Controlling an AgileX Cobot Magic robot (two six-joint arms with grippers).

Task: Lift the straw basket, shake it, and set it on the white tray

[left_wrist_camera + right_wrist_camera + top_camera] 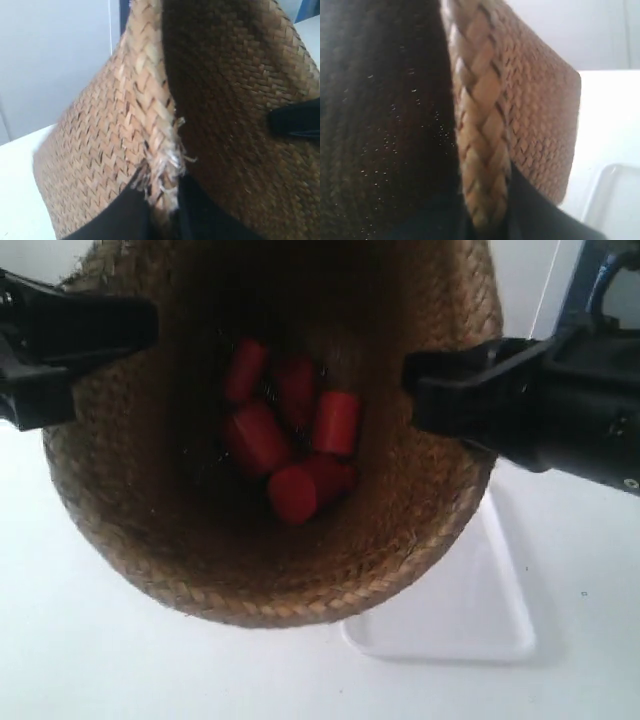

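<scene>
Straw basket (300, 580) fills the exterior view, held up off the white bench (100, 660) with its open mouth toward the camera. Several stubby red cylinders (290, 445) lie heaped in its bottom. Left gripper (162, 215): black fingers (125, 217) clenched on the braided rim, one inside the wall, one outside, at a frayed spot. Right gripper (485, 205): fingers (532, 212) likewise pinching the rim from both sides, on the opposite edge of the basket. White tray (480, 610) rests flat on the bench below, partly hidden behind the basket's lower right edge; basket and tray are not in contact.
</scene>
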